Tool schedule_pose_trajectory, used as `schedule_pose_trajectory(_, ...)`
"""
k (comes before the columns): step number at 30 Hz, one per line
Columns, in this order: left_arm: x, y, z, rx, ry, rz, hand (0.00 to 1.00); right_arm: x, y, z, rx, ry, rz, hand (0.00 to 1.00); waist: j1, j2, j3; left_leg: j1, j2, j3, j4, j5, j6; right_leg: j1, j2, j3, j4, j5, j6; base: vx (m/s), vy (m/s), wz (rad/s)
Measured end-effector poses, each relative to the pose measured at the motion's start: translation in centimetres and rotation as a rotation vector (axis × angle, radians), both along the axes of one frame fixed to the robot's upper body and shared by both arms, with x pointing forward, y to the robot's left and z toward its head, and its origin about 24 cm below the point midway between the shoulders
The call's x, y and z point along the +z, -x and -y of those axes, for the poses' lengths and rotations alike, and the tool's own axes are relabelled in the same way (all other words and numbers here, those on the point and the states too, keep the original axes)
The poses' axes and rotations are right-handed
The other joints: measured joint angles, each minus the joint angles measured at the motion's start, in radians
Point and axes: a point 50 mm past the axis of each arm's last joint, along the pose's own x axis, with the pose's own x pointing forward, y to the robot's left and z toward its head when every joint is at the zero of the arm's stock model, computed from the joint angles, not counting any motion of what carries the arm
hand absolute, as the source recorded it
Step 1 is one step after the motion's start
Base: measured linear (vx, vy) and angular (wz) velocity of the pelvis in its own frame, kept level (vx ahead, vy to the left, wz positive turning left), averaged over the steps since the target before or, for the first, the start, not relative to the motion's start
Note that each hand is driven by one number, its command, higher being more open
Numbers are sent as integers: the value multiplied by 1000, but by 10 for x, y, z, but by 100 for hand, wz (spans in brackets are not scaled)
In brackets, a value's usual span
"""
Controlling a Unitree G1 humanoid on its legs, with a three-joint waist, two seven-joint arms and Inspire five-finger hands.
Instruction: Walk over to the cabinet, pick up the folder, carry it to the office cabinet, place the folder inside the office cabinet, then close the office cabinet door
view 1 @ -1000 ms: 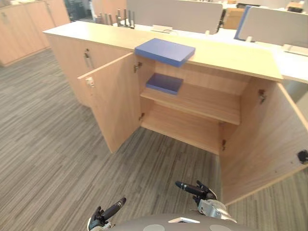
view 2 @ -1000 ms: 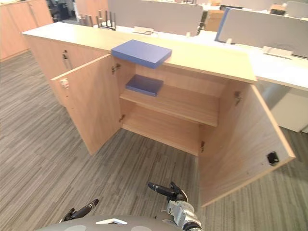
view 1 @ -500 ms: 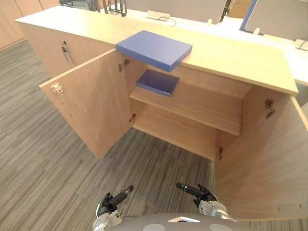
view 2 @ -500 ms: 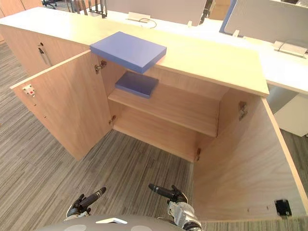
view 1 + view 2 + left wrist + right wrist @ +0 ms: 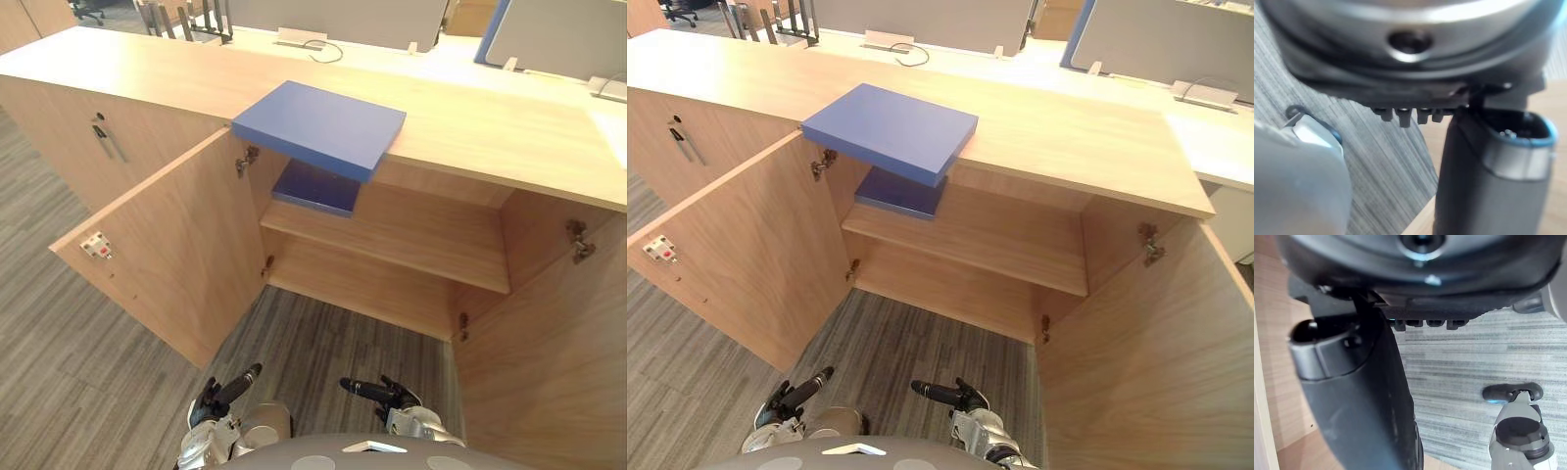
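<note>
A blue folder (image 5: 318, 127) lies flat on the light wood cabinet top (image 5: 509, 132), with its near corner hanging over the front edge. A second blue folder (image 5: 315, 188) rests on the shelf (image 5: 421, 235) inside, at the left end. Both doors stand wide open: the left door (image 5: 167, 255) and the right door (image 5: 549, 362). My left hand (image 5: 220, 397) and right hand (image 5: 382, 394) hang low over the carpet in front of the cabinet. Both are open and hold nothing, well short of either folder.
A closed cabinet with a metal handle (image 5: 103, 142) adjoins on the left. Grey desk partitions (image 5: 558, 34) and a white desk with a cable (image 5: 313, 44) stand behind. The open doors flank the striped carpet (image 5: 333, 343) before the shelves.
The camera has come closer to the cabinet, so the cabinet and folders look larger and nearer. Both hands stay low and empty; the folders have not moved.
</note>
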Motion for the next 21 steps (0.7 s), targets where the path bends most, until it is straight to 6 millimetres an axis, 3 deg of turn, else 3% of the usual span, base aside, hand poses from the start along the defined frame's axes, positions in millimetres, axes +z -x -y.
schedule_pose_trajectory(4, -4, 22, -4, 10, -1, -65, 100, -2, 8, 3, 18, 9, -18, 100, -2, 4, -14, 90, -41, 28, -154, 44, 21, -7, -55, 33, -11, 39, 46, 69, 106, -34)
schedule_pose_trajectory(7, -5, 23, -4, -23, -6, -78, 100, -4, 17, 17, 19, 33, -36, 100, -3, -12, -44, 146, -101, 30, -289, 110, 42, -17, -113, 41, -7, 44, 54, 0, 98, -8)
schedule_pose_trajectory(11, -5, 22, 1, -76, -4, -82, 100, -6, 35, 43, -13, 85, -94, 100, -2, 1, -58, 220, -160, -1, -398, 126, 49, -56, -164, 55, 79, 42, 64, -9, 158, -24)
schedule_pose_trajectory(13, -6, 27, 7, -102, 5, -90, 100, -3, 31, 52, -57, 99, -57, 100, -5, 20, -67, 268, -207, -56, -463, 131, 56, -190, -187, 101, 323, 17, 81, -18, 175, -81)
schedule_pose_trajectory(15, -4, 24, 2, -132, -8, -75, 100, 0, 23, 52, -92, 94, -7, 100, -36, 12, -65, 286, -240, -57, -463, 166, 105, -314, -227, 100, 590, 5, 65, -17, 126, -26)
schedule_pose_trajectory(16, -3, 22, 0, -141, -17, -67, 100, 1, 21, 50, -95, 89, 7, 100, -46, -8, -62, 298, -252, -58, -464, 167, 111, -342, -243, 100, 655, 9, 54, 25, 69, 16)
schedule_pose_trajectory(17, -1, 16, -2, -182, -29, -43, 100, 0, 23, 45, -92, 87, 7, 100, -55, -24, -62, 330, -263, -64, -467, 163, 127, -366, -250, 96, 733, 10, 44, 59, 19, 17)
schedule_pose_trajectory(19, 1, 10, 2, -211, -19, -12, 100, 0, 22, 44, -83, 88, 14, 100, -57, -21, -61, 337, -260, -73, -473, 156, 138, -379, -229, 90, 719, -22, 34, 53, -18, 11)
schedule_pose_trajectory(21, 4, -1, 16, -265, 20, 40, 100, 1, 18, 41, -54, 91, 30, 100, -64, -11, -54, 333, -245, -89, -470, 156, 145, -387, -175, 73, 634, -80, 31, 62, -81, 19)
